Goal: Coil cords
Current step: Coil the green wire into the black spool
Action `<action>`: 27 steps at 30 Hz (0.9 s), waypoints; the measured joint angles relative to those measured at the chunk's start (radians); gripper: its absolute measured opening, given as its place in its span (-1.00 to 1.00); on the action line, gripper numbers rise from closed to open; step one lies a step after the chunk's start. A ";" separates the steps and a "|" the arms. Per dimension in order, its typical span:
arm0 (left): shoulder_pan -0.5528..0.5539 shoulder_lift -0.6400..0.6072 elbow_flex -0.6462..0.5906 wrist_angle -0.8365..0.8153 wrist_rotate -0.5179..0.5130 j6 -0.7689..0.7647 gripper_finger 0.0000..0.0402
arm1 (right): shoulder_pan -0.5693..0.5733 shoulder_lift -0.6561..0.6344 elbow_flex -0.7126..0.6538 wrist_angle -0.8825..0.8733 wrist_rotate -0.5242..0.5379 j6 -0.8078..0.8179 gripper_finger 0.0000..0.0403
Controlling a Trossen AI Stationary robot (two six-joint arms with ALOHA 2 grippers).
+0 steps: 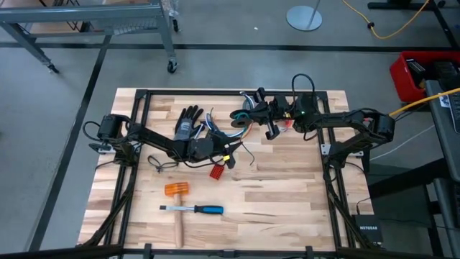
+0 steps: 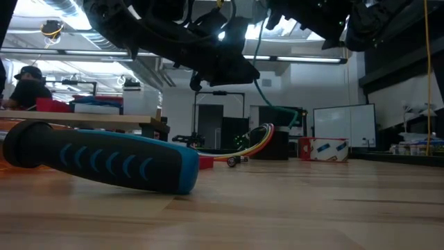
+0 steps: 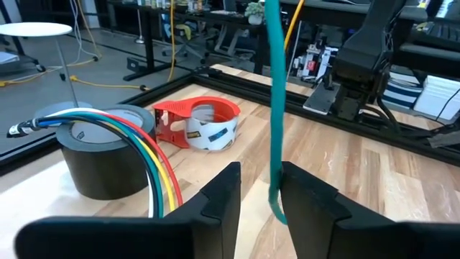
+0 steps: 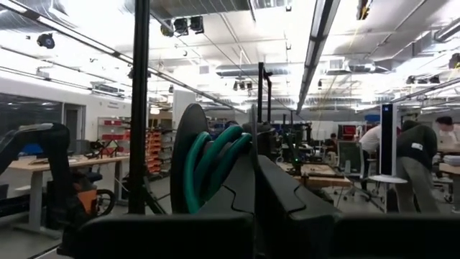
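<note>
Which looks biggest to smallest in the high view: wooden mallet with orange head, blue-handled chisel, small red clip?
1. Wooden mallet with orange head: longest, with the bulkiest head.
2. Blue-handled chisel: slimmer, and somewhat shorter than the mallet.
3. Small red clip: clearly smallest.
All three lie flat on the table, so nearness to the camera barely skews this.

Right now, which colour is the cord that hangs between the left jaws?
Teal green; the cord shows best in the left wrist view.

Teal green cord (image 3: pixel 275 108) up front. Blue, green, yellow, red strands (image 3: pixel 154 155) cross the black tape roll (image 3: pixel 97 155). Red dispenser (image 3: pixel 198 122) behind.
</note>
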 joint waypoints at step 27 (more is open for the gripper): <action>-0.041 -0.027 0.000 -0.189 -0.002 -0.350 -0.99 | -0.149 0.000 0.000 -0.176 -0.290 0.039 -1.00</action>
